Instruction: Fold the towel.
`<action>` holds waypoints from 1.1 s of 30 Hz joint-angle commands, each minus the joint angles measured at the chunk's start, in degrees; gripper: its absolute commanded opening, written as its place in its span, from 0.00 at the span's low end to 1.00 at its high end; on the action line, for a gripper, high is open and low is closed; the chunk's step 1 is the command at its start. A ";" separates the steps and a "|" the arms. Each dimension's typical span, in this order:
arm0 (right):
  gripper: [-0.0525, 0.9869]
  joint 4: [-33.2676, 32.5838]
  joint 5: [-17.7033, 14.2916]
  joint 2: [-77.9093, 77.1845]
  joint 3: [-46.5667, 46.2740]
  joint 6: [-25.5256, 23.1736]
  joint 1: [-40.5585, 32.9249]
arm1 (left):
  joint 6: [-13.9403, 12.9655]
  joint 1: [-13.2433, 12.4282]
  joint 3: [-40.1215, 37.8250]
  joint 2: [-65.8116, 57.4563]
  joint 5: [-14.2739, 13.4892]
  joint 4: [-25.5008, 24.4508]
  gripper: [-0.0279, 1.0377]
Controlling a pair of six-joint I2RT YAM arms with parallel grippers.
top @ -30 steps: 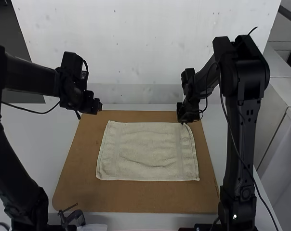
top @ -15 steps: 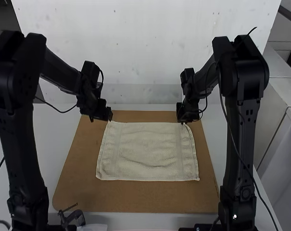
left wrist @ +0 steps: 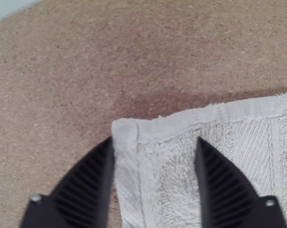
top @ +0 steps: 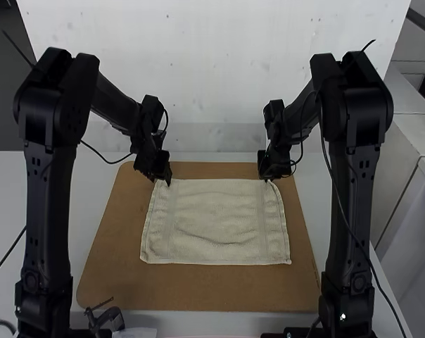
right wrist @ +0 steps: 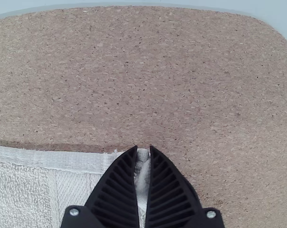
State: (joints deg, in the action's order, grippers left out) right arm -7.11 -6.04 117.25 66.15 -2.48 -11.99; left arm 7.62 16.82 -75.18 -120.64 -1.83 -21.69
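The high view is dim, under soft light; the left pincer (top: 162, 180) and right pincer (top: 267, 180) sink to near-black. The left wrist view shows a diffuse shadow on the board (left wrist: 62, 71), just beyond the left pincer (left wrist: 155, 140), along the towel (left wrist: 172, 175); its fingers blur. Brighter, even light surrounds the right pincer (right wrist: 143, 148), with a thin shadow alongside and glints on its screws (right wrist: 73, 212).

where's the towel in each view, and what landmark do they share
High view: the towel lies spread, just below centre
Left wrist: one corner, between the left gripper's open fingers
Right wrist: another corner, pinched in the right gripper
Shared landmark: brown board under it
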 commanded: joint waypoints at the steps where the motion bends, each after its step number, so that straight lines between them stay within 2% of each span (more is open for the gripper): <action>1: 0.06 -0.36 -2.83 0.87 -2.52 1.07 1.79 | 1.44 0.14 -0.58 -2.85 -2.04 -0.98 0.05; 9: 0.06 1.84 -2.83 -0.27 -2.96 0.81 2.06 | 2.23 0.76 -0.32 -0.12 -1.69 -0.72 0.05; 17: 0.06 4.04 -2.75 -6.51 -0.32 0.72 3.64 | 4.16 0.67 -0.58 7.88 -3.27 0.60 0.05; 23: 0.06 4.83 -2.66 -11.08 -0.50 0.72 3.73 | 5.83 0.14 -0.32 13.85 -3.45 0.78 0.05; 26: 0.06 7.29 -2.66 -13.63 -1.90 0.81 3.55 | 6.62 0.06 0.12 15.96 -3.54 0.78 0.05; 33: 0.06 7.99 -2.57 -17.94 -5.42 1.07 2.94 | 7.24 1.90 4.42 21.85 -3.80 1.48 0.05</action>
State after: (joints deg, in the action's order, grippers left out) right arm 1.02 -6.22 102.45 62.94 -1.87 -9.78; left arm 13.93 17.78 -73.08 -102.04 -3.29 -20.86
